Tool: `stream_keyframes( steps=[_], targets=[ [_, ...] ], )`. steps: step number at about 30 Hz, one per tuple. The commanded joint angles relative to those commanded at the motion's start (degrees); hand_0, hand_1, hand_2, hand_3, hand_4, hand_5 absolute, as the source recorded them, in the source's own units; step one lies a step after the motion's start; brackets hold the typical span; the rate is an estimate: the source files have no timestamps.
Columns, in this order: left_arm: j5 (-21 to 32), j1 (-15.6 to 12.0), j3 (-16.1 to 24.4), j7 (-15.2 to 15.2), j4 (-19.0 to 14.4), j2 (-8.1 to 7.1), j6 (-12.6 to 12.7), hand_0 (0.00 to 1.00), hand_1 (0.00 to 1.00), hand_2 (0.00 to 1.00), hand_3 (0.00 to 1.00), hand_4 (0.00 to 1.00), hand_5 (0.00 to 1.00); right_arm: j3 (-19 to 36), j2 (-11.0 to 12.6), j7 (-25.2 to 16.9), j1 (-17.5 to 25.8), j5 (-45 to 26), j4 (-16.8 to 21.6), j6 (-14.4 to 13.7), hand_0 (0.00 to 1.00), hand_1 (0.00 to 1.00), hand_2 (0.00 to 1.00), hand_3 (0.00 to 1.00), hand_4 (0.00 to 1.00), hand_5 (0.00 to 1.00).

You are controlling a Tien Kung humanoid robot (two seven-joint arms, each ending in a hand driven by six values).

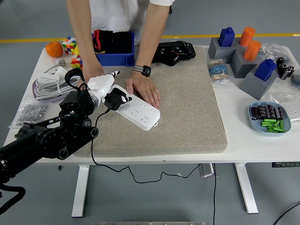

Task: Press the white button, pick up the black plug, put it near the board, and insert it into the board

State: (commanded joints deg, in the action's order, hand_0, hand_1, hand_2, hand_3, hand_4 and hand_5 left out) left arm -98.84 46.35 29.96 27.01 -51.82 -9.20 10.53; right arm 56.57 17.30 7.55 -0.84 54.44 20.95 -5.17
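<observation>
Robot's left hand (101, 85) with white fingers open beside the black plug (115, 100), plug seated on the near end of the white power strip (136, 108) just right of the hand, person's hand (145, 89) pressing the strip's far edge, grey felt mat (187, 103) beneath.

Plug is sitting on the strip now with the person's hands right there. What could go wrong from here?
The person's hand lies flat on the power strip beside the black plug; pushing down could catch the fingers. The left hand covers part of the plug's end, so I cannot tell whether it is seated squarely; pressing it tilted may jam it. The plug's cable hangs over the table edge and could drag it.
</observation>
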Motion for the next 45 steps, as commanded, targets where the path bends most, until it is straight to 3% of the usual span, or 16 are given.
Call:
stream_keyframes(
  steps=[10, 11, 16, 17, 27, 45],
  targets=[
    [-0.95, -0.64, 0.47, 0.84, -0.82, -0.68, -0.83, 0.895, 0.963, 0.967, 0.996, 0.913, 0.965, 0.06, -0.05, -0.02, 0.15, 0.0, 0.01, -0.02, 0.576, 0.533, 0.548, 0.508, 0.643, 0.382],
    [-1.14, -0.59, 0.24, 0.89, -0.48, -0.78, -0.92, 0.89, 0.953, 0.953, 0.98, 0.907, 0.832, 0.03, -0.05, -0.01, 0.14, 0.0, 0.02, 0.0, 0.575, 0.534, 0.547, 0.508, 0.643, 0.382],
    [-1.69, -0.32, -0.88, 0.99, 0.34, -1.27, -1.3, 0.89, 0.953, 0.953, 0.98, 0.907, 0.832, 0.14, -0.08, -0.01, 0.11, -0.02, 0.02, 0.01, 0.575, 0.534, 0.547, 0.508, 0.643, 0.382],
    [-1.62, -0.29, -1.08, 1.02, 0.35, -1.38, -1.33, 0.884, 0.947, 0.946, 0.968, 0.901, 0.743, 0.18, -0.08, -0.02, 0.11, 0.01, 0.02, -0.01, 0.577, 0.535, 0.547, 0.508, 0.643, 0.382],
    [-1.67, -0.17, -2.02, 1.07, -0.54, -2.08, -1.48, 0.878, 0.942, 0.942, 0.964, 0.906, 0.728, 0.2, -0.1, -0.02, 0.14, -0.04, 0.05, 0.0, 0.576, 0.535, 0.547, 0.508, 0.643, 0.382],
    [-1.59, -0.9, -4.57, 0.9, -1.64, -5.24, -1.75, 0.862, 0.928, 0.931, 0.943, 0.894, 0.688, 0.05, -0.07, -0.04, -0.02, -0.03, 0.02, -0.03, 0.577, 0.536, 0.547, 0.508, 0.643, 0.381]
  ],
)
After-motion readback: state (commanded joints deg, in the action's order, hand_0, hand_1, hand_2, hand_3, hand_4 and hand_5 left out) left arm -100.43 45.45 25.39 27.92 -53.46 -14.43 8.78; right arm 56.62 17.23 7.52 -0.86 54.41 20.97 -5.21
